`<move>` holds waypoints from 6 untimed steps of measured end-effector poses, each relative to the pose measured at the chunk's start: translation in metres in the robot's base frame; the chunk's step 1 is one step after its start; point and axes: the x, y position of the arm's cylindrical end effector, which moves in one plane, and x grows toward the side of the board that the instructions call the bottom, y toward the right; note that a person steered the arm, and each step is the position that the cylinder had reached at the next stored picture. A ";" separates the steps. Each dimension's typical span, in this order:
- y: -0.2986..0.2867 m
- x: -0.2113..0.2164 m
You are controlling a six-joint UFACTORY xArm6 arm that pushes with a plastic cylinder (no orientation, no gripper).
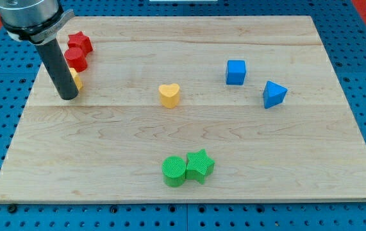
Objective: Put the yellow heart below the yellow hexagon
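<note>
Our tip (68,97) rests on the wooden board (189,173) near its left edge, and the yellow heart (169,94) lies well off to the view's right of it, at about the same height in the view, alone in the middle of the board. The yellow hexagon (75,79) sits right against our rod, just behind it and mostly hidden, so we cannot say whether they touch. The rod is a bare pusher that holds nothing; it stands nearly upright under the arm's grey housing (29,16). We judge that we must travel round to the heart's right side and push it leftward, ending beneath the hexagon. The red star (80,43) and red cylinder (75,59) crowd above.
</note>
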 end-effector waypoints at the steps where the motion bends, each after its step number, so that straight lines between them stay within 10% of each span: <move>1: 0.006 -0.003; 4: 0.194 0.089; 6: 0.250 0.042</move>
